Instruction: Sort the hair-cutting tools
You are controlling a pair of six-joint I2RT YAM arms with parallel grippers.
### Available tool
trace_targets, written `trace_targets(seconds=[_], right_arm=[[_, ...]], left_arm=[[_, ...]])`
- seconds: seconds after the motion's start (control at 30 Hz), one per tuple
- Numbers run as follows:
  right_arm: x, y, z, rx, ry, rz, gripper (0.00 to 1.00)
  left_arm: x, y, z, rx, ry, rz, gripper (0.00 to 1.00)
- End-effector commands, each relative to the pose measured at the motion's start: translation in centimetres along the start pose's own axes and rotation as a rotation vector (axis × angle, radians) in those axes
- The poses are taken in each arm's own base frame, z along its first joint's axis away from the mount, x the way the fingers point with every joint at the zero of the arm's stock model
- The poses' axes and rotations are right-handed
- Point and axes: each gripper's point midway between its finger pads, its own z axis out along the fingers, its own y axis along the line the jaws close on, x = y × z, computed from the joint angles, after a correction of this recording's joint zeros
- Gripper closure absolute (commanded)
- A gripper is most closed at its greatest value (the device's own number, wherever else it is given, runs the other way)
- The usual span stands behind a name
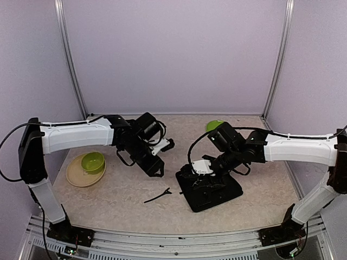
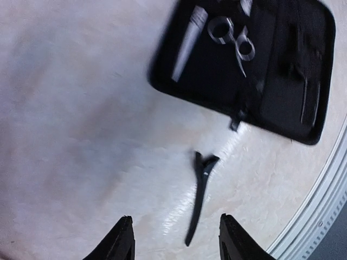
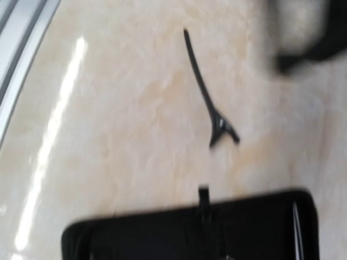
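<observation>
A thin black hair clip (image 1: 158, 195) lies on the table left of the open black case (image 1: 217, 194). In the left wrist view the clip (image 2: 199, 197) lies just ahead of my left gripper (image 2: 176, 241), which is open, empty and above the table. Silver scissors with ring handles (image 2: 233, 40) lie inside the case (image 2: 271, 70). My left gripper (image 1: 157, 172) hovers up and left of the clip. My right gripper (image 1: 194, 174) hangs over the case's left part; its fingers do not show. The right wrist view shows the clip (image 3: 209, 103) and the case edge (image 3: 162, 233).
A green bowl (image 1: 92, 161) sits on a tan plate (image 1: 76, 176) at the left. A second green dish (image 1: 214, 125) sits at the back, behind the right arm. Metal frame rails run along the table's near edge (image 1: 173, 238).
</observation>
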Motion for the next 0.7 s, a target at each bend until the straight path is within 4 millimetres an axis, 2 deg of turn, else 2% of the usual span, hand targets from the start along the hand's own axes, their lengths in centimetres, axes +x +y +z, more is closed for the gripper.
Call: trace_targets(seconds=[0.0, 0.03, 0.1, 0.2, 0.33, 0.47, 0.67], right_arm=[[-2.2, -0.7, 2.2, -0.021, -0.038, 0.028, 0.65], [-2.4, -1.0, 3.0, -0.015, -0.037, 0.04, 0.65], [-2.1, -1.0, 4.7, -0.035, -0.024, 0.076, 0.67], [-1.5, -0.9, 7.2, -0.066, 0.013, 0.123, 0.67], [-0.2, -1.6, 10.1, -0.066, 0.085, 0.168, 0.68], [0.8, -2.6, 11.8, -0.046, 0.141, 0.189, 0.68], [1.9, -3.2, 13.6, -0.044, 0.186, 0.214, 0.69]], left_arm=[[-6.0, 9.2, -7.7, -0.216, -0.332, -0.205, 0.48], [-6.4, 11.4, -9.1, -0.262, -0.389, -0.26, 0.48], [-7.2, 14.7, -11.6, -0.32, -0.502, -0.338, 0.47], [-8.0, 16.6, -13.8, -0.336, -0.615, -0.352, 0.47], [-7.9, 17.6, -14.2, -0.359, -0.65, -0.348, 0.47], [-6.3, 18.1, -13.5, -0.335, -0.653, -0.366, 0.47], [-6.0, 18.0, -15.3, -0.342, -0.684, -0.345, 0.46]])
